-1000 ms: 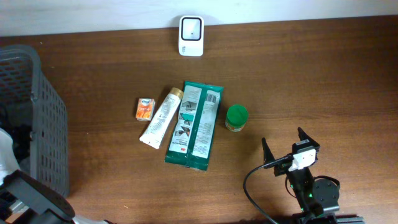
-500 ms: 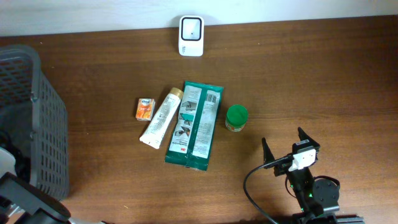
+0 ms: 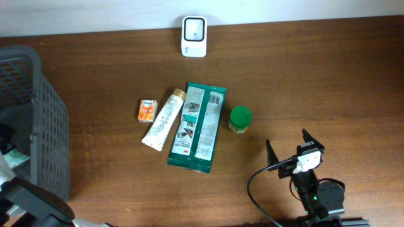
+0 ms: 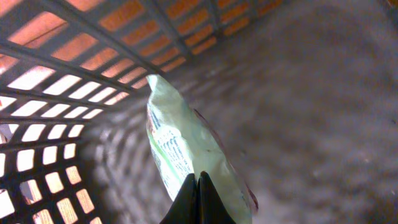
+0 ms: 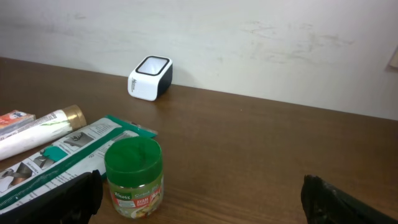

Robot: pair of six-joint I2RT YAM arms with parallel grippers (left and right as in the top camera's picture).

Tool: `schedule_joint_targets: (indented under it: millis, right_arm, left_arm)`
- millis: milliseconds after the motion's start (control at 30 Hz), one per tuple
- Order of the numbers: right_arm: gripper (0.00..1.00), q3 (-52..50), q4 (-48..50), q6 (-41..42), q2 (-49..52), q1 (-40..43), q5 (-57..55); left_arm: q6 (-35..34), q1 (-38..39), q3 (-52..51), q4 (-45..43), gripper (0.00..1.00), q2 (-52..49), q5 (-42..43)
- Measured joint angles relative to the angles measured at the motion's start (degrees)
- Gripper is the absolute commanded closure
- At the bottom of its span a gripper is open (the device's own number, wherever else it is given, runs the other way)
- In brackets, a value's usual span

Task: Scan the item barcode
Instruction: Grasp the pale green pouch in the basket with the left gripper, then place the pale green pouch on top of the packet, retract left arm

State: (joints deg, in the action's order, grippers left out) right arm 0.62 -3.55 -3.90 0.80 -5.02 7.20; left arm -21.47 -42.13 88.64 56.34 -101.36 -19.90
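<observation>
The left jaws, which stood wide open a second ago, have now come fully together inside the basket (image 3: pixel 44 126) at the left edge of the worktop (image 3: pixel 328 82). In the left wrist view they meet on the lower edge of a white and green pouch (image 4: pixel 180 146), and they seem to pinch it (the tips hide the contact itself, so I am not sure). If so, the pick is made. The pouch must next be lifted out and brought to the scanner (image 3: pixel 194 28), which stands at the middle of the far edge. Its barcode is not visible yet. The right jaws are spread wide and hold nothing, near the front right corner, not far from the green-lidded jar (image 5: pixel 134 177).
</observation>
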Motion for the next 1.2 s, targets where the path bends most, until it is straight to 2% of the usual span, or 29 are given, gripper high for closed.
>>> schedule_joint_targets:
  millis: [333,367,400,433,467,600,633,700,800,933,967,1000,1033,1067,1100,1200]
  right_arm:
    - [0.01,0.00,0.00,0.02,0.00,0.00,0.00]
    - [0.02,0.00,0.00,0.00,0.00,0.00,0.00]
    - [0.02,0.00,0.00,0.00,0.00,0.00,0.00]
    - [0.02,0.00,0.00,0.00,0.00,0.00,0.00]
    - [0.02,0.00,0.00,0.02,0.00,0.00,0.00]
    - [0.02,0.00,0.00,-0.02,0.00,0.00,0.00]
    - [0.02,0.00,0.00,0.04,0.00,0.00,0.00]
    - [0.02,0.00,0.00,0.02,0.00,0.00,0.00]
    - [0.02,0.00,0.00,0.00,0.00,0.00,0.00]
    - [0.02,0.00,0.00,0.02,0.00,0.00,0.00]
    - [0.02,0.00,0.00,0.00,0.00,0.00,0.00]
    - [0.02,0.00,0.00,0.00,0.00,0.00,0.00]
    - [0.01,0.00,0.00,0.02,0.00,0.00,0.00]
    - [0.02,0.00,0.00,0.00,0.00,0.00,0.00]
    - [0.02,0.00,0.00,0.00,0.00,0.00,0.00]
    - [0.02,0.00,0.00,0.02,0.00,0.00,0.00]
  left_arm:
    - [2.45,1.31,0.94,0.24,1.00,0.59,0.90]
    - [2.45,1.31,1.05,0.20,0.95,0.90,0.92]
    - [2.45,1.31,1.01,0.02,0.76,0.92,1.01]
    - [2.67,1.31,0.55,-0.39,0.35,0.90,1.03]
    - [2.86,1.31,-0.39,-0.57,0.28,0.11,1.03]
    - [3.15,1.31,-1.75,-2.16,0.23,-8.90,4.85]
    - [5.66,1.38,-1.88,-4.20,0.22,-10.01,7.32]
    - [12.81,2.60,-1.95,-7.45,0.23,-10.43,10.78]
    - [19.28,5.27,-1.95,-10.36,0.26,-10.54,12.31]
    - [22.08,5.38,-3.34,-11.65,0.36,-11.45,12.66]
    - [22.56,5.35,-4.20,-11.63,0.41,-12.83,12.66]
    - [22.84,5.38,-4.59,-11.72,0.57,-14.29,12.39]
    - [23.26,5.35,-4.59,-12.07,0.80,-14.69,11.96]
    - [23.41,5.31,-4.59,-12.00,0.92,-14.69,11.69]
    - [23.41,5.31,-4.59,-12.00,1.00,-14.69,11.52]
    - [23.85,5.31,-4.31,-11.76,1.00,-14.69,11.34]
